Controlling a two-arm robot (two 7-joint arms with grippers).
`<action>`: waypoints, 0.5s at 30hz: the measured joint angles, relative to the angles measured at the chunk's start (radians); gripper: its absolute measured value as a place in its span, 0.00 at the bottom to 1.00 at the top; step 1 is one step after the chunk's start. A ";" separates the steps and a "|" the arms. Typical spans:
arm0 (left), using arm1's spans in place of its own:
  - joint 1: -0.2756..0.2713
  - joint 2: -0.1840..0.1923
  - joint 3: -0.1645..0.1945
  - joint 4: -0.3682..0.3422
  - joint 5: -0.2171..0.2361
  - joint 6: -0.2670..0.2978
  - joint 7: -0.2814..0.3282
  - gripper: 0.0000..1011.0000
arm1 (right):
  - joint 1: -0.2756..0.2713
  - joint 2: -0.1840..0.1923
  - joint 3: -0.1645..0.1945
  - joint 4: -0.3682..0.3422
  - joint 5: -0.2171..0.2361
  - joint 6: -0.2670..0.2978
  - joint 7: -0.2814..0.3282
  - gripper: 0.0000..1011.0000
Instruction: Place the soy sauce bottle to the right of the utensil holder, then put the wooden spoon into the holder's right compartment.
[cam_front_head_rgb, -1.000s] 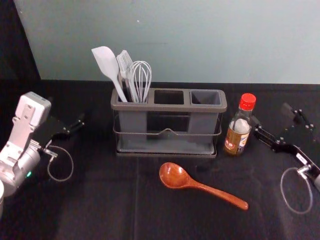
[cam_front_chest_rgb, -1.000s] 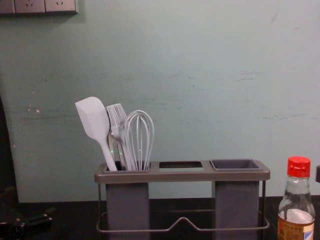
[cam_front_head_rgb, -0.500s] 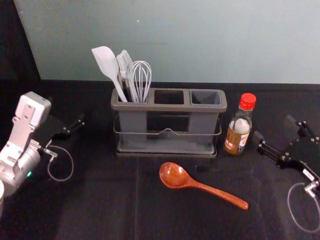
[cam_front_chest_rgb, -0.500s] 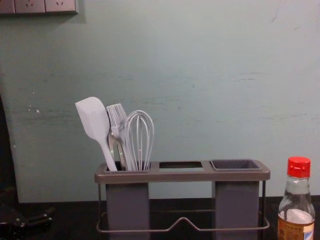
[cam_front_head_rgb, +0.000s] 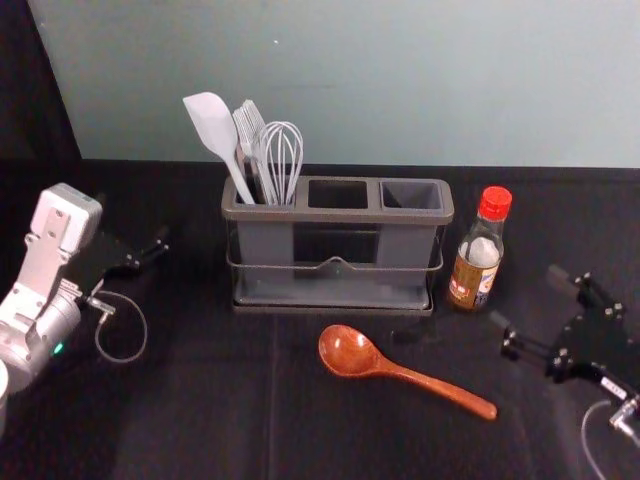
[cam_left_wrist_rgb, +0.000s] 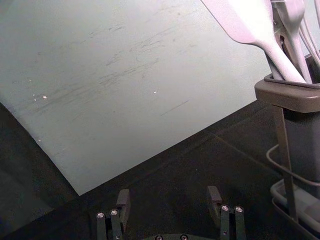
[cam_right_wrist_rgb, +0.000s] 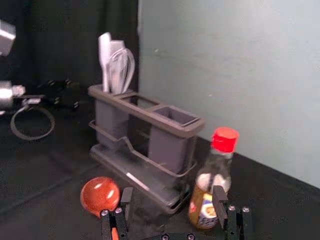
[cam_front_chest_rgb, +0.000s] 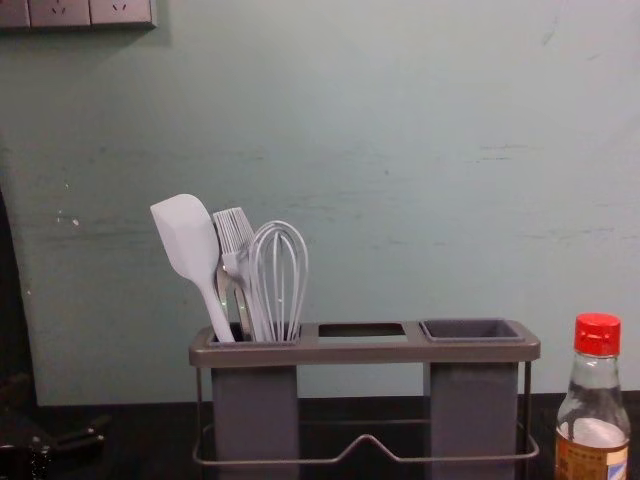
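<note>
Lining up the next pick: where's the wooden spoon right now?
In the head view, the wooden spoon lies on the dark cloth in front of the utensil holder, its handle pointing toward the robot's right.

The soy sauce bottle (cam_front_chest_rgb: 592, 435) stands right of the utensil holder (cam_front_chest_rgb: 365, 354).

On the right, the right gripper (cam_front_head_rgb: 527, 296) is pointed to the far left, its two fingers spread wide. On the left, the left gripper (cam_front_head_rgb: 134, 219) is pointed to the far right, spread wide too
</note>
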 joint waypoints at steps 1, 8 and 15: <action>0.000 0.000 0.000 0.000 0.000 0.000 0.000 0.99 | 0.000 0.009 -0.007 -0.003 -0.005 0.008 0.006 0.99; 0.000 0.000 0.000 0.000 0.000 0.000 0.000 0.99 | 0.023 0.054 -0.056 -0.013 -0.029 0.071 0.029 0.99; 0.000 0.000 0.000 0.000 0.000 0.000 0.000 0.99 | 0.078 0.090 -0.123 -0.014 -0.062 0.134 0.050 0.99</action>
